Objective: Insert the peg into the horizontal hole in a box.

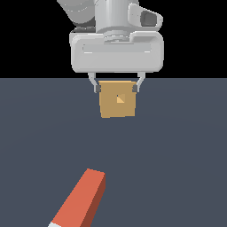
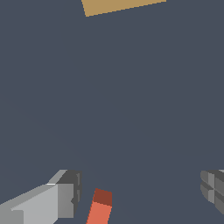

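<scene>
The peg (image 1: 83,195) lies flat on the dark floor in the near part of the exterior view, red-orange, with its white end (image 1: 54,225) at the frame's bottom edge. In the wrist view only its red end (image 2: 100,208) shows, in line with the gap between my fingers (image 2: 65,197) but below them. The tan box (image 1: 117,99) stands farther back, its small square hole (image 1: 119,98) facing the exterior camera. In the wrist view only one edge of the box (image 2: 122,5) shows. My gripper (image 1: 116,88) (image 2: 140,192) is raised, open and empty.
A dark grey floor (image 1: 177,155) runs under everything, with a black background behind it. Nothing else stands on it.
</scene>
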